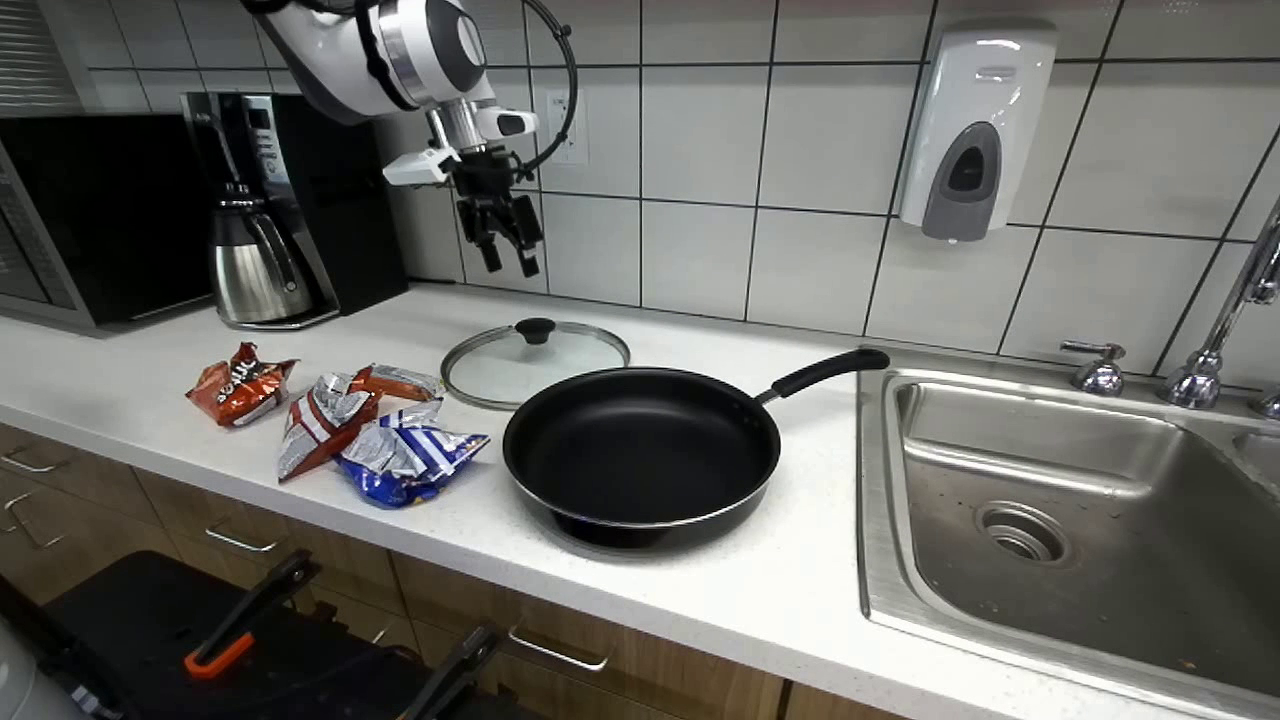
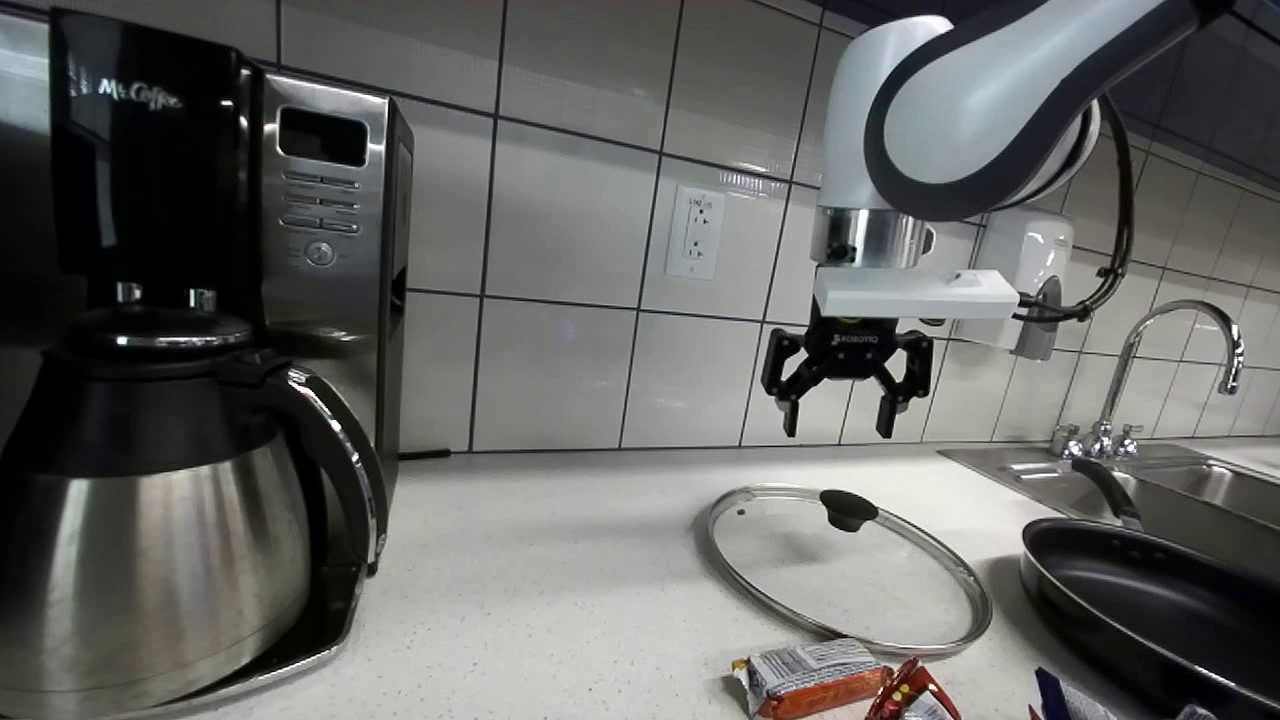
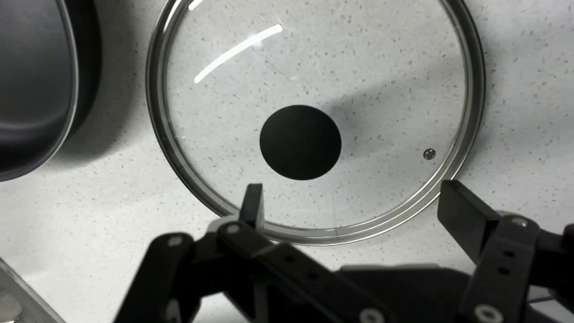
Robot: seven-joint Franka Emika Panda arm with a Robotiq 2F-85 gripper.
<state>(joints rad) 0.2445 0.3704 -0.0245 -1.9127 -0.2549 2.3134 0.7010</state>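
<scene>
My gripper is open and empty, hanging above the counter in both exterior views (image 1: 512, 266) (image 2: 838, 420) and in the wrist view (image 3: 352, 193). It touches nothing. Nearest below it is a round glass lid (image 1: 495, 365) with a steel rim, flat on the counter; the lid also shows in the other views (image 2: 850, 580) (image 3: 367, 72). Its black knob (image 3: 300, 142) points up. A black frying pan (image 1: 640, 450) with a black handle stands beside the lid. Several snack bags lie nearby: an orange one (image 1: 243, 388), a red and silver one (image 1: 325, 420), a blue one (image 1: 410, 460) and a small orange packet (image 2: 815, 675).
A coffee maker (image 1: 335, 200) with a steel carafe (image 1: 258, 268) stands beside a black microwave (image 1: 90, 210). A steel sink (image 1: 885, 560) with a faucet (image 2: 1130, 370) lies past the pan. A soap dispenser (image 1: 980, 130) hangs on the tiled wall behind the counter.
</scene>
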